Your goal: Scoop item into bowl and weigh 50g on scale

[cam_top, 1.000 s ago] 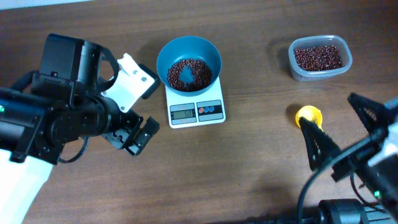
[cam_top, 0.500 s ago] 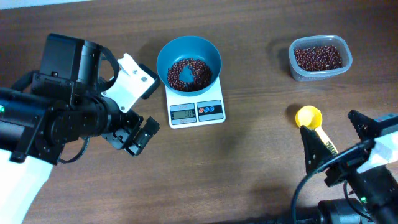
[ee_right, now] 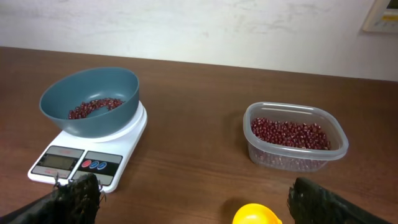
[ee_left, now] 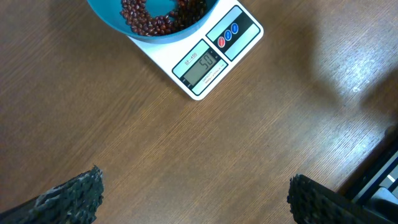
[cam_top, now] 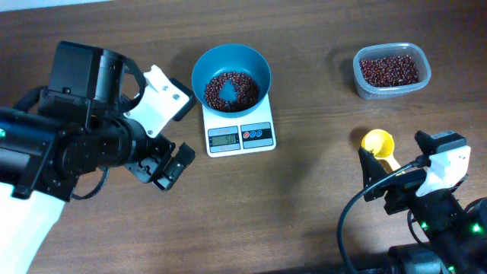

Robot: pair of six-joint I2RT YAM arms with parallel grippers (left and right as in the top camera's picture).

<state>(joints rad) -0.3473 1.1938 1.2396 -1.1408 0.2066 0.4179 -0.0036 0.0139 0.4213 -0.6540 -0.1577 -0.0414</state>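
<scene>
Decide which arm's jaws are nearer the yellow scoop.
Right. The right arm has its open jaws right at the yellow scoop, over its handle end. The left arm holds its jaws far off, on the other side of the scale.

A clear rounded-rectangle plastic tub (cam_top: 392,94) stands upright and lidless on a brown wood-grain table (cam_top: 319,198), towards its far right corner. A small yellow scoop (cam_top: 377,141) lies on the tabletop on the near side of the tub and slightly to its left, apart from it, with its round cup facing up. Its handle points away from the tub and only part of it shows. Behind the tub, past the table's far edge, rises a pale, scuffed wall (ee_right: 205,25). High on the wall, above and to the right of the tub, sits the corner of a light-coloured panel (ee_right: 380,15), cut off by the frame.
</scene>
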